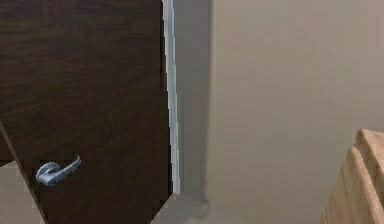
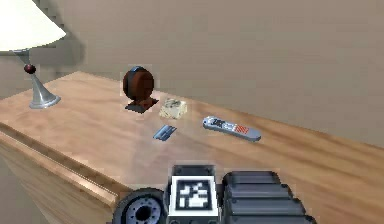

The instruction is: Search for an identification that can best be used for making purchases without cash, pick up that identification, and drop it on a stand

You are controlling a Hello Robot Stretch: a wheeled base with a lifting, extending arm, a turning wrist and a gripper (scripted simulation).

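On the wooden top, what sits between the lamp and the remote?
In the arm side view: a round brown ornament, a small beige thing, and a flat blue-grey card slightly nearer.

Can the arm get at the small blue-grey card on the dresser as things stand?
Probably yes: the card lies on the bare dresser top out beyond the arm, nothing between; the remote lies apart.

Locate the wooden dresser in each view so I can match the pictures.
Forward view: the wooden dresser is a corner at the bottom right edge.
Arm side view: its top runs across the picture from left to right, bearing a lamp at the left and a remote right of the middle.
Shared landmark: the beige wall behind the dresser.
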